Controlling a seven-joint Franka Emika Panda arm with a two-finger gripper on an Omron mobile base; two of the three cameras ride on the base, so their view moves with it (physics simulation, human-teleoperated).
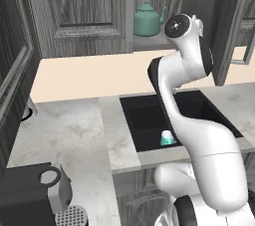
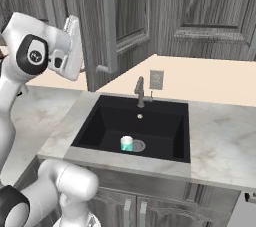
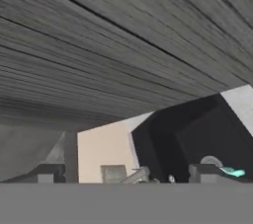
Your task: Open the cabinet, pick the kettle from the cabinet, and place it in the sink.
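The cabinet (image 1: 84, 6) has its left door shut and its right door (image 2: 130, 16) swung open, with a pale bar handle (image 2: 109, 31) on it. Inside, a teal kettle (image 1: 147, 18) stands upright on the shelf. My hand (image 2: 74, 46) is raised beside the open door, to the right of the kettle and apart from it. In the hand view my gripper (image 3: 126, 173) is open, fingertips (image 3: 45, 173) wide apart with nothing between them, close to the door's wood grain. Below lies the black sink (image 1: 144, 115).
A small teal cup (image 2: 127, 143) stands in the sink by the drain. A grey faucet (image 2: 140, 91) and a wall outlet (image 2: 156, 79) are behind the basin. A dark coffee machine (image 1: 30, 190) sits on the marble counter (image 1: 69, 135) at the front left.
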